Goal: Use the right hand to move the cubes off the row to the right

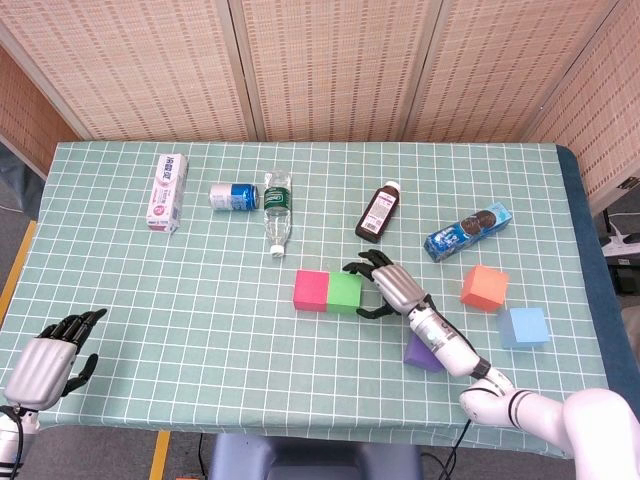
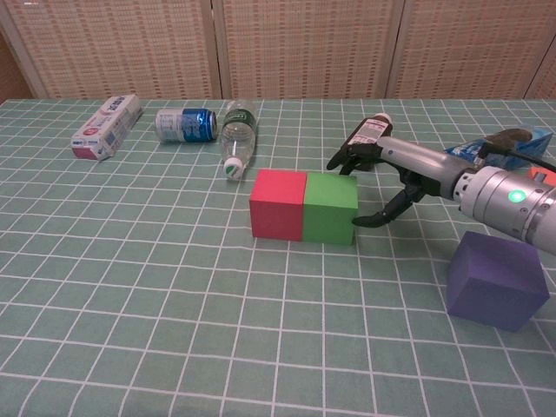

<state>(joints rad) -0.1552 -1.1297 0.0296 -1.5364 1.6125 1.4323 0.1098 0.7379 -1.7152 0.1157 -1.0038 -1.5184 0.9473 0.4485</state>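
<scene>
- The right hand (image 1: 388,285), dark-fingered with a silver back, lies at the right face of the matte green foam cube (image 1: 344,292); its fingers (image 2: 347,156) are spread over the cube's far top edge and the thumb reaches toward the near right edge, but I cannot tell whether it actually clasps the cube.
- The green cube touches the matte pink-red foam cube (image 1: 310,290) on its left, the two forming a short row mid-table.
- A purple foam cube (image 2: 496,279) sits under the right forearm, near the front edge; an orange foam cube (image 1: 484,286) and a light blue foam cube (image 1: 523,326) lie further right, apart from each other.
- The green checked tablecloth (image 1: 200,310) shows open cloth between the row and the orange cube.
- The left hand (image 1: 45,360) rests at the near left corner, fingers apart, holding nothing.
- Along the back: a white toothpaste box (image 1: 168,191), a blue can (image 1: 234,196) on its side, a clear plastic bottle (image 1: 277,211) lying down, a brown medicine bottle (image 1: 378,213), a blue biscuit packet (image 1: 467,231).
</scene>
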